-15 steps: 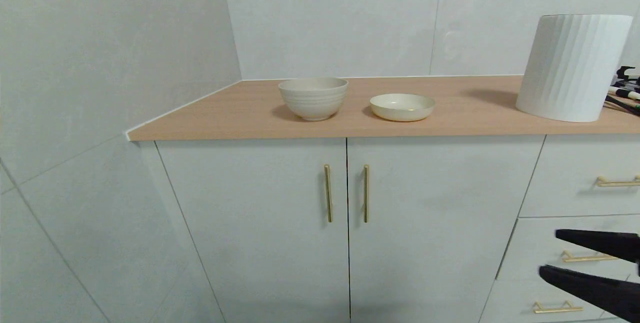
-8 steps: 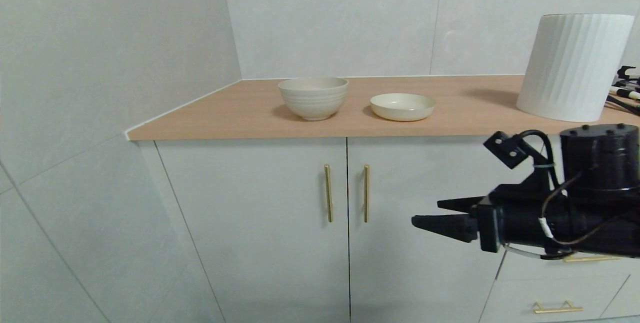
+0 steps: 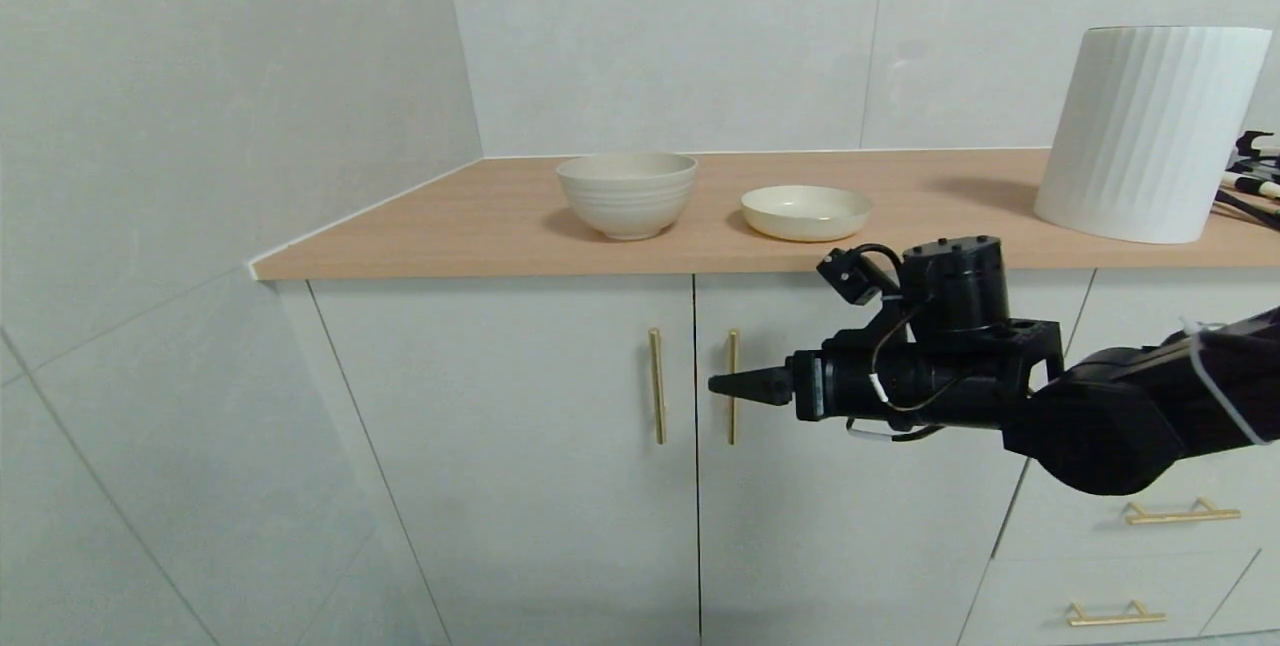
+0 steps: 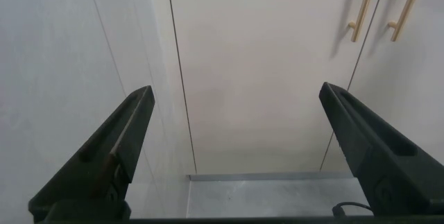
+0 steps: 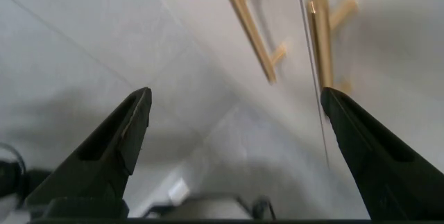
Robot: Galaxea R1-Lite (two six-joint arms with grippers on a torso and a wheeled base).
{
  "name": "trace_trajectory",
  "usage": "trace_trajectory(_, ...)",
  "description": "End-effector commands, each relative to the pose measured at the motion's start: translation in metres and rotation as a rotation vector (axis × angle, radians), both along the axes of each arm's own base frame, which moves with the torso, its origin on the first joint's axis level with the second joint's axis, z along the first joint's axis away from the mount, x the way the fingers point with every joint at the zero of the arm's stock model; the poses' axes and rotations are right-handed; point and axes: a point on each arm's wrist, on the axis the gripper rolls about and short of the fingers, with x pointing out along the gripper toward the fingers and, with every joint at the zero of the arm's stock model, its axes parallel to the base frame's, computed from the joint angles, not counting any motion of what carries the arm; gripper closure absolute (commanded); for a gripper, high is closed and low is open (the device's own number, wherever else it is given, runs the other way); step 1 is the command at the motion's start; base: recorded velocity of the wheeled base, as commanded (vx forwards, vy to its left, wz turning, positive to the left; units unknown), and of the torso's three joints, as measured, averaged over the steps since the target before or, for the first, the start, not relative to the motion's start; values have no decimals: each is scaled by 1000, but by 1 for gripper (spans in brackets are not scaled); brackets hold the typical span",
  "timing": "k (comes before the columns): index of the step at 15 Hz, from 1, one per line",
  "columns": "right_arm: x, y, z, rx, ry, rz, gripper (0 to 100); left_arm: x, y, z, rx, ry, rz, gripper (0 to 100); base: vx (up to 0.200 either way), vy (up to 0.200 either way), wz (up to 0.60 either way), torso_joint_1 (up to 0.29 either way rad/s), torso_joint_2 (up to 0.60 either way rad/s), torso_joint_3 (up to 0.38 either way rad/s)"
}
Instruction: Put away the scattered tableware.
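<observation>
A cream ribbed bowl (image 3: 627,194) and a shallow cream dish (image 3: 805,213) stand side by side on the wooden counter (image 3: 480,231). Below the counter, my right gripper (image 3: 735,386) is held level in front of the two cabinet doors, its tip at the right door's gold handle (image 3: 733,418). The right wrist view shows that gripper (image 5: 234,99) open, with both gold handles (image 5: 316,40) just ahead and nothing between the fingers. My left gripper (image 4: 236,92) is open and empty, low in front of the left cabinet door (image 4: 263,78).
A tall white ribbed container (image 3: 1150,131) stands on the counter's right end, with dark utensils (image 3: 1250,188) beside it. Drawers with gold pulls (image 3: 1180,513) are right of the doors. A tiled wall (image 3: 200,126) closes off the left side.
My right arm has reached forward and swung left, bringing its gripper up to the cabinet door handles. The bowl and dish have not moved.
</observation>
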Motion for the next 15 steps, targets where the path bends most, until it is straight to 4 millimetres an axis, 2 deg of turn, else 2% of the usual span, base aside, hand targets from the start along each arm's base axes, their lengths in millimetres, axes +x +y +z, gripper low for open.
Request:
trace_trajectory(1, 12, 11, -30, -8, 43, 3, 0, 0, 0, 0, 0, 1, 0, 0, 0, 0, 0, 0, 0, 0)
trace_trajectory(5, 21, 16, -47, 0, 33, -2, 0, 0, 0, 0, 0, 1, 0, 0, 0, 0, 0, 0, 0, 0)
trace_trajectory(12, 28, 17, -54, 9, 11, -31, 0, 0, 0, 0, 0, 1, 0, 0, 0, 0, 0, 0, 0, 0)
trace_trajectory(15, 36, 21, -65, 31, -5, -91, 0, 0, 0, 0, 0, 1, 0, 0, 0, 0, 0, 0, 0, 0)
